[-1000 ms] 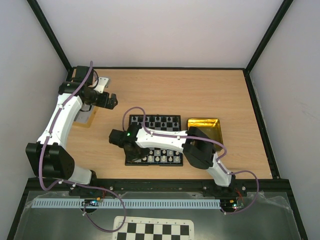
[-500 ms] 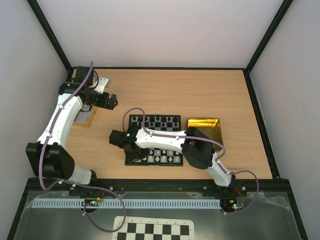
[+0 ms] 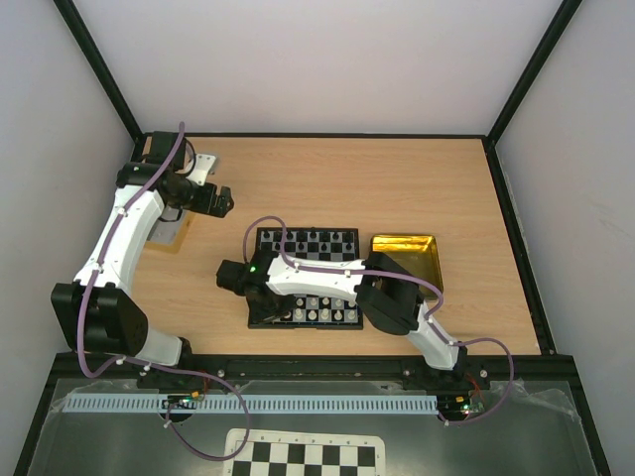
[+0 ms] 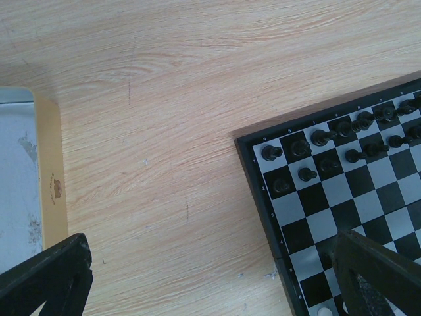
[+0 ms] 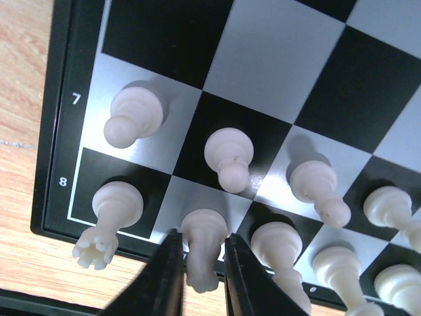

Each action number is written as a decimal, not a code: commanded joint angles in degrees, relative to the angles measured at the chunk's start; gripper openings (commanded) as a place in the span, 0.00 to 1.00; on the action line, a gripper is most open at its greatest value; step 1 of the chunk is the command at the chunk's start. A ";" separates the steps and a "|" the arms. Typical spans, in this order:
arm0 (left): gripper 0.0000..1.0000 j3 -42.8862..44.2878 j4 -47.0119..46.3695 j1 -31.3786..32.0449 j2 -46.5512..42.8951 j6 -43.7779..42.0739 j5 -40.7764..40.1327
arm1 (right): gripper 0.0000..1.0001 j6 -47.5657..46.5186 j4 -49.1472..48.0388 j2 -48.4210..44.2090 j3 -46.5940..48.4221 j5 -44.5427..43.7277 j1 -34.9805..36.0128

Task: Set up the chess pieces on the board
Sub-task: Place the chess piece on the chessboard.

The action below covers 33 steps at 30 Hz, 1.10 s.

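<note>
Currently the right tool (image 5: 202, 280) is lowered over the near-left corner of the board (image 5: 60, 138). A white piece (image 5: 205, 237) is flanked by its fingers (image 5: 161, 286) on the second square of the edge rank, just beside the corner rook (image 5: 112, 210). The jaws are set narrowly and seem to touch the piece on both sides. Whether it is clenched or only loosely enclosed cannot be told from so close a view. The piece appears upright on its square, with pawns (image 5: 227, 155) ranged in the row ahead. The left tool (image 4: 210, 263) is spread wide and empty. It is held above the bare surface (image 4: 164, 99) off the board's far corner, where the black men (image 4: 309, 148) are gathered.

The piece is judged to be very light, hard, smooth plastic, so it is easily tipped or flicked aside, and its neighbours can be knocked by a careless finger. It is best taken high on the stem, just below the head. The fingers should be brought straight down and lifted straight up, and only light pressure is needed.
</note>
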<state>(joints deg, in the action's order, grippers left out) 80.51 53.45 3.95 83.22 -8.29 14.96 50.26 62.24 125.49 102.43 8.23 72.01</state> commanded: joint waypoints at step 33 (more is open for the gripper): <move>0.99 -0.36 0.39 0.19 -1.22 0.56 0.16 | 0.21 -0.74 1.75 1.43 3.39 -1.44 -0.03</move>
<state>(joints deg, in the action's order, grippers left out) 80.49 53.45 3.95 83.22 -8.29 14.98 49.69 62.17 126.45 104.42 8.40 72.01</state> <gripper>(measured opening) 0.991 0.205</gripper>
